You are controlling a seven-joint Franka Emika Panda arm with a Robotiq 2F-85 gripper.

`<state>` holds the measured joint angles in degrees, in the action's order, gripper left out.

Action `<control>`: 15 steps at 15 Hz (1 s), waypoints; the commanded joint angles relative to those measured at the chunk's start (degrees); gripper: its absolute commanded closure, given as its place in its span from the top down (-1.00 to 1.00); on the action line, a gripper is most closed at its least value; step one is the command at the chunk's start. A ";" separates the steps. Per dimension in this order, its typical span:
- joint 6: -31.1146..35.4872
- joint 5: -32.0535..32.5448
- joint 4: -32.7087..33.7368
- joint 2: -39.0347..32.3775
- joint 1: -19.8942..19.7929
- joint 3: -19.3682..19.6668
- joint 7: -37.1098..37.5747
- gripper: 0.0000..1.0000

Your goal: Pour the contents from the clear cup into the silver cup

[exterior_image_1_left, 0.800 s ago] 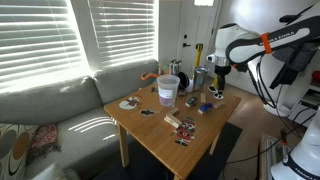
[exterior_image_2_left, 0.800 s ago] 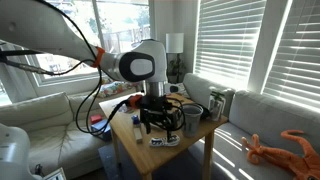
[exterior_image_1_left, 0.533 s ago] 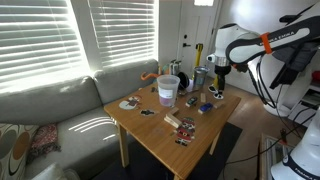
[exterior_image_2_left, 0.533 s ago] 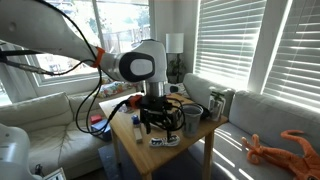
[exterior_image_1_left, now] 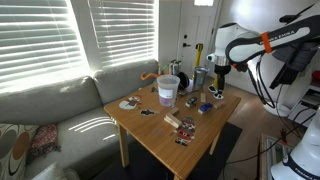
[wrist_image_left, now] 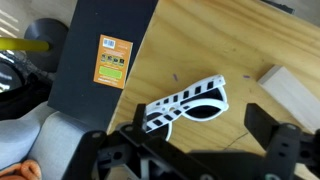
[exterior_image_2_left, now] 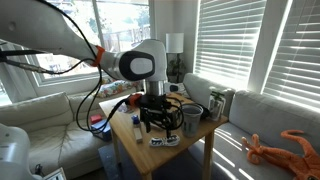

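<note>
Starting with an exterior view: can see the clear cup (exterior_image_1_left: 167,90) parked upright around the middle of the table (exterior_image_1_left: 150,132), presumably to keep the contents in until tipped. Got the silver cup (exterior_image_1_left: 201,72) just beside it, handy for a short pour. Found the gripper (exterior_image_1_left: 215,93) hanging low over the arm-side end of the table, apart from both cups, so judging the grab as not yet done. Over to the opposite exterior view: same gripper (exterior_image_2_left: 160,130) pointing straight down just above the tabletop, with the silver cup (exterior_image_2_left: 192,117) near it and untouched. Now the wrist view: looking down past wide-spread fingers (wrist_image_left: 272,128), gripping nothing, onto black-and-white striped sunglasses (wrist_image_left: 186,101) lying flat on the wood between them. Also a pale block (wrist_image_left: 292,88) off to one side and a dark panel (wrist_image_left: 100,90) on the opposite one. No cup anywhere in this shot, so probably needs a sideways move before any grasp. As for writing: only an orange-and-green sticker (wrist_image_left: 111,60) on the panel, too blurry to read. Nothing else legible, no brand names to report.
</note>
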<state>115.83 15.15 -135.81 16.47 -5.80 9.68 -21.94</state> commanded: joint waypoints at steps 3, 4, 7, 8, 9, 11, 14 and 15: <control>-11.02 -5.62 8.06 5.57 1.40 -2.69 6.13 1.00; -14.85 -6.94 10.98 6.00 2.02 -3.27 6.75 1.00; -24.64 -11.19 21.09 3.88 3.98 -4.99 9.34 1.00; -26.68 -12.76 24.41 2.62 4.66 -5.53 10.60 1.00; -27.67 -13.75 27.13 1.38 5.14 -6.19 12.34 1.00; -24.73 -12.16 23.14 4.59 5.03 -6.07 11.52 1.00; -25.40 -12.87 27.25 1.83 5.68 -7.42 13.89 1.00; -25.40 -12.89 27.60 1.20 5.65 -7.41 13.92 1.00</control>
<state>90.56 2.30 -108.38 17.73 -0.06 2.36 -8.01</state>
